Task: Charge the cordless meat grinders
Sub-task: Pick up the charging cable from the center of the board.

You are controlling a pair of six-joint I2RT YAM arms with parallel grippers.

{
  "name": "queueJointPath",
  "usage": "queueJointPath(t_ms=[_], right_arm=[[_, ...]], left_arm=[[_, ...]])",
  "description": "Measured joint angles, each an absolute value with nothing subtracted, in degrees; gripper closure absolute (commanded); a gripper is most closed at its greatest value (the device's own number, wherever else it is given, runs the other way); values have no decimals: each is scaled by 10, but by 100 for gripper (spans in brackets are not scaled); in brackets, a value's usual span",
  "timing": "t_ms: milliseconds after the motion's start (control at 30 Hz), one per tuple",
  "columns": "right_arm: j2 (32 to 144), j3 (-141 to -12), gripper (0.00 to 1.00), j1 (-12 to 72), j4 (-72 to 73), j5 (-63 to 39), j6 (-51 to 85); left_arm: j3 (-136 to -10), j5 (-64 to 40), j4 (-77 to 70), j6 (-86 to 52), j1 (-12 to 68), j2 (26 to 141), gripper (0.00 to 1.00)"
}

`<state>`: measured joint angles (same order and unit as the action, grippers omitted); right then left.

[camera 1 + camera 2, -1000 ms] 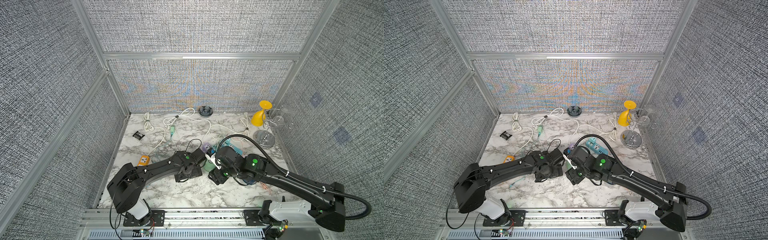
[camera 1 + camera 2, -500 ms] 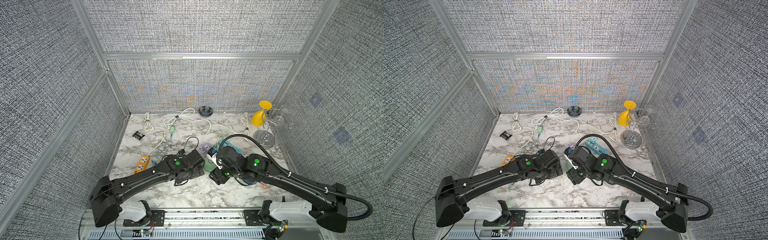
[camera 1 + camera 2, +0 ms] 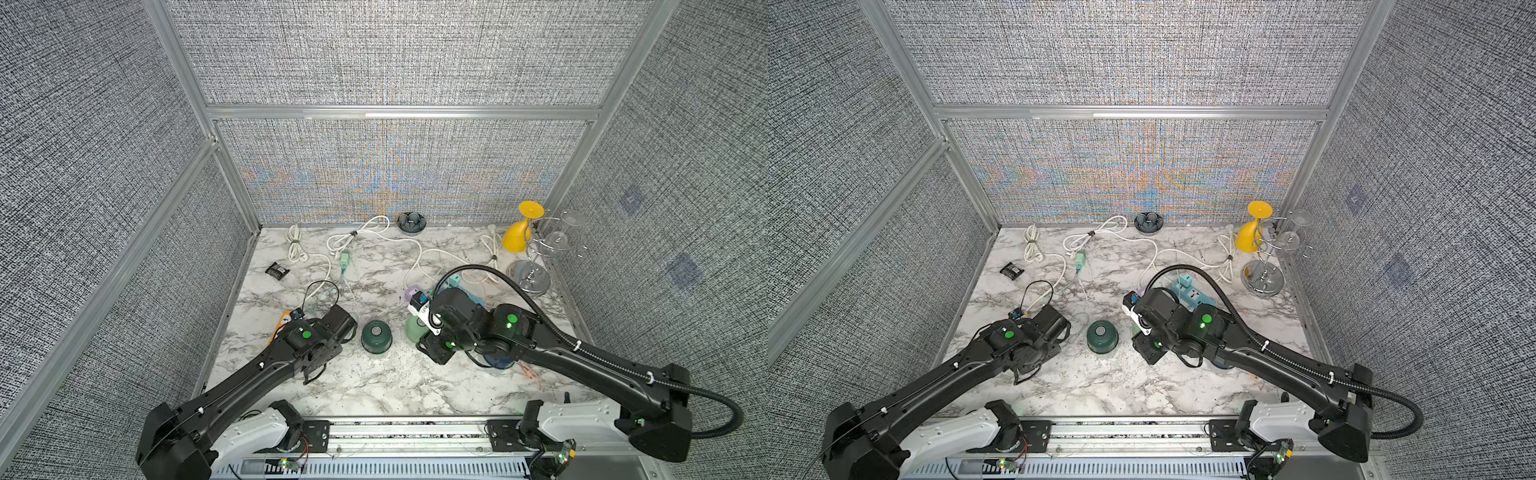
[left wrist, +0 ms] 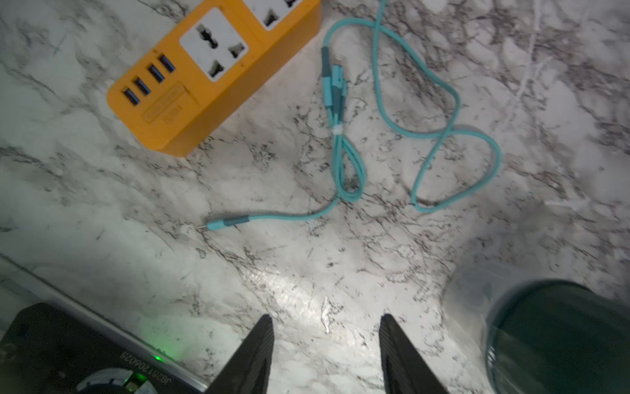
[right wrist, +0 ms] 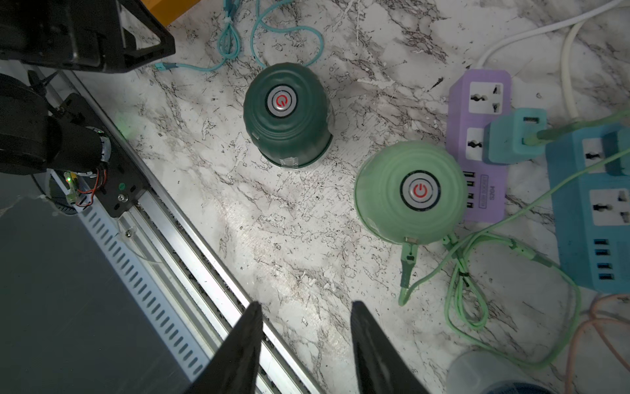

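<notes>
Listing as I see: dark green grinder apparently uncabled, teal cable loose nearby for hookup; mint grinder cabled; left fingers, right fingers spread, empty

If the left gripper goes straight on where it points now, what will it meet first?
Probably the left gripper meets the bare marble table first, just short of the teal cable's free plug; depth is unclear.
</notes>
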<state>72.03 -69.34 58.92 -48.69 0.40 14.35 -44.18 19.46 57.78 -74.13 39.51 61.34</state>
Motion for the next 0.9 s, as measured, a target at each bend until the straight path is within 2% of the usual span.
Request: queueJointPath(t_ms=[67,100,200,333,600,733,900], right_arm=[[728,-693,56,589,-482,-5,143],[731,-693,57,589,-479,-9,143],[738,-693,57,589,-471,-20,143],[742,-691,56,589,-459,-33,143],[751,-690,57,589,-448,-51,141],[752,-690,57,589,-443,-54,139],[758,-690,57,589,-443,-56,135]], left_arm=[[-430,193,556,-722,362,632,48],[-424,192,545,-714,347,644,41],[-402,178,503,-694,296,679,31],[-376,160,461,-670,234,709,26],[-348,128,388,-626,156,765,27],[-352,111,368,-615,149,775,28],[-341,97,357,-600,161,763,36]])
